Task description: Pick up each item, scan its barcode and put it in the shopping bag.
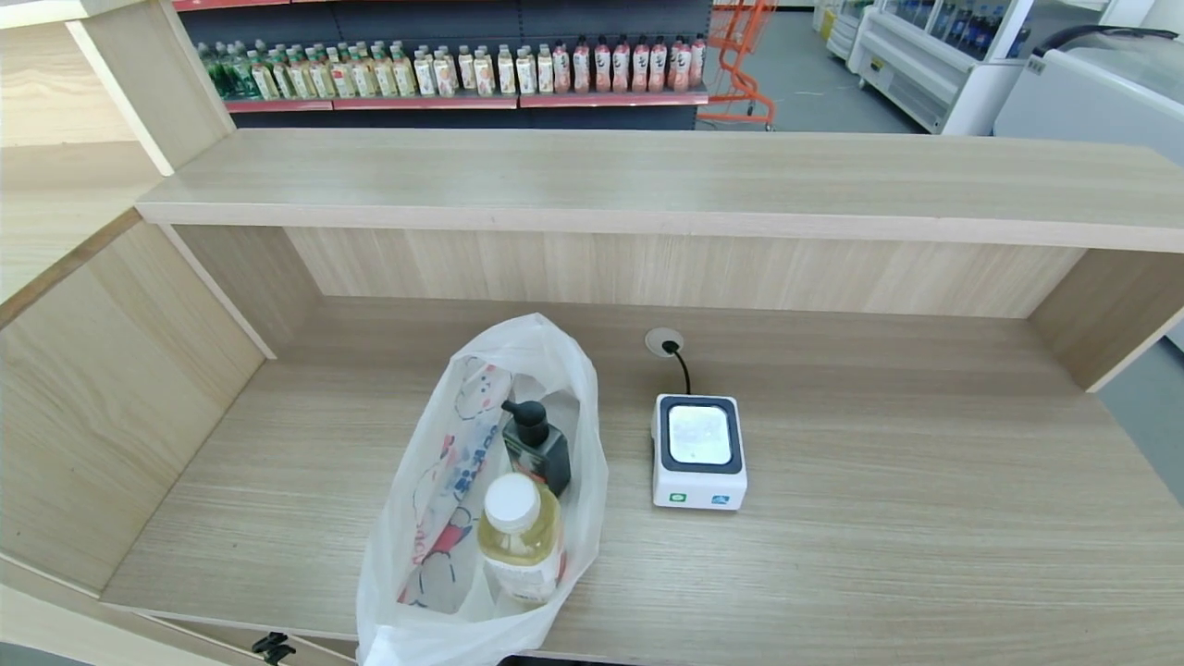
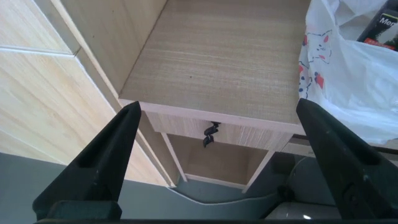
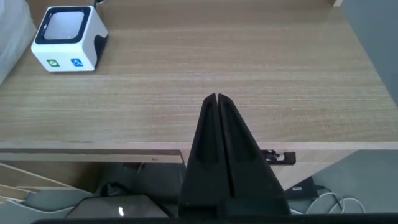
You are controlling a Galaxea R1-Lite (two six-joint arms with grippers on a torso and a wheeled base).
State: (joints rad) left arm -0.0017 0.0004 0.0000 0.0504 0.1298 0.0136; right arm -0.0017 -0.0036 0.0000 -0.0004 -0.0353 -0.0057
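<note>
White plastic shopping bag (image 1: 435, 499), beside the scanner (image 1: 698, 450), holds 1 pump bottle (image 1: 538, 446) and 1 drink bottle (image 1: 521, 538). Left gripper (image 2: 219, 104): spread. Right gripper (image 3: 216, 97): pressed together.

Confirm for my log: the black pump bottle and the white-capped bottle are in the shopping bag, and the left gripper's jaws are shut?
Not quite: the left gripper has its jaws wide open, per the left wrist view. The black pump bottle and the white-capped bottle are in the shopping bag.
</note>
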